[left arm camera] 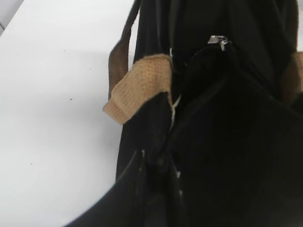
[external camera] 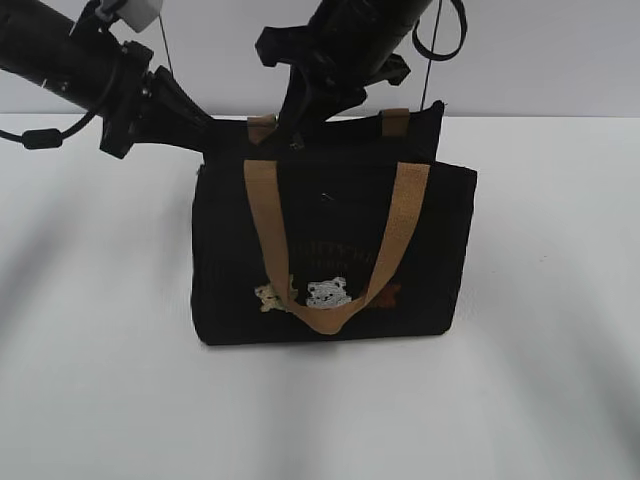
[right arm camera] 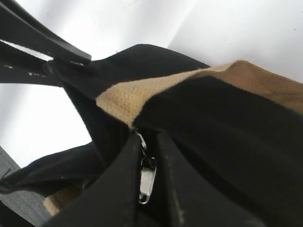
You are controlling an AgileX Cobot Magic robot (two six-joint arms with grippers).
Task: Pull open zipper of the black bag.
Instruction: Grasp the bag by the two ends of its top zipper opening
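The black bag stands upright on the white table, its tan front handle hanging down over the bear patches. My left gripper is shut on the fabric at the bag's top left corner; in the left wrist view its dark fingers pinch black cloth beside a tan handle end. From above, my right gripper comes down on the bag's top edge. It is shut on the zipper's silver pull tab, which hangs between its two fingers. The zip line itself is mostly hidden among black folds.
The white table lies bare around the bag on all sides. Both black arms enter from the top of the exterior view. The left gripper shows in the right wrist view, clamped on the bag's corner.
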